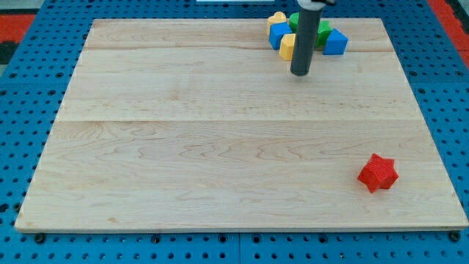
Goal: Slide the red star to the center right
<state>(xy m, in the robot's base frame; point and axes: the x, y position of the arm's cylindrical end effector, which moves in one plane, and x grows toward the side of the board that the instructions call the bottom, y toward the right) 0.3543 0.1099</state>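
No writing or labels seen, pale wooden surface [220, 147] laid on blue pegboard [22, 147], red star [378, 173] at view's lower right, my tip [300, 74] well apart near the top, beside clustered yellow, blue, green blocks [287, 45], rod end effector without jaws, nothing held.

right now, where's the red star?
The red star sits alone near the board's lower right corner in the camera view, far from my tip, which is at the view's top beside the cluster of blue, yellow and green blocks.
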